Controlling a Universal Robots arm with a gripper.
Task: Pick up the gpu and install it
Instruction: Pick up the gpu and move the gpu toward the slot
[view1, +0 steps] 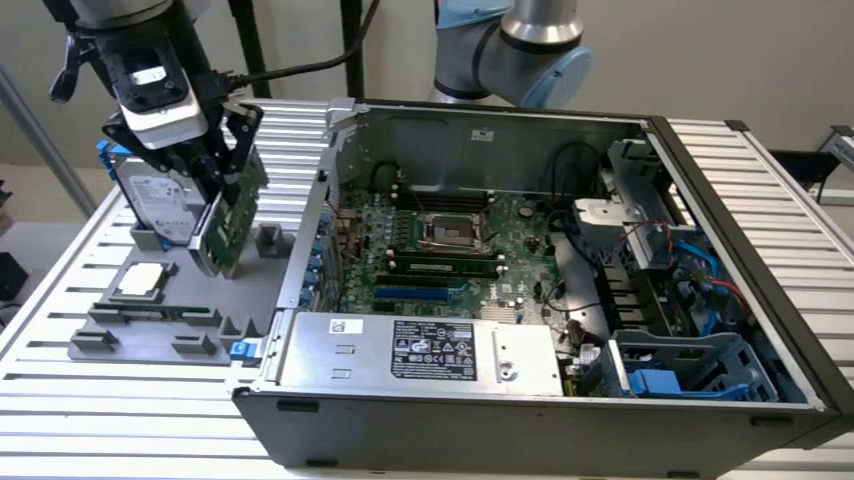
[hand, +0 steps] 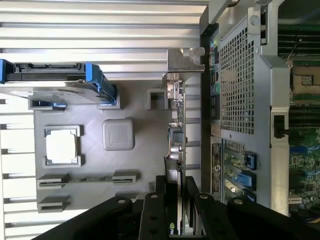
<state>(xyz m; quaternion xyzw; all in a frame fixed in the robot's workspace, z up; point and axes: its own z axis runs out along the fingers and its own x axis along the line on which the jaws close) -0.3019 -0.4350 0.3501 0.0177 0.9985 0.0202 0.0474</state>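
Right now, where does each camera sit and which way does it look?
Exterior view: off the arm, up high, looking down into the open computer case; the arm and tool show, gripping the gpu.
Wrist view: on the wrist, looking along the tool's fingers at the parts tray.
Shared: gpu, computer case, hard drive.

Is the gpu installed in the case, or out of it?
Out. The gripper holds the gpu on edge at the gray tray, outside the case.
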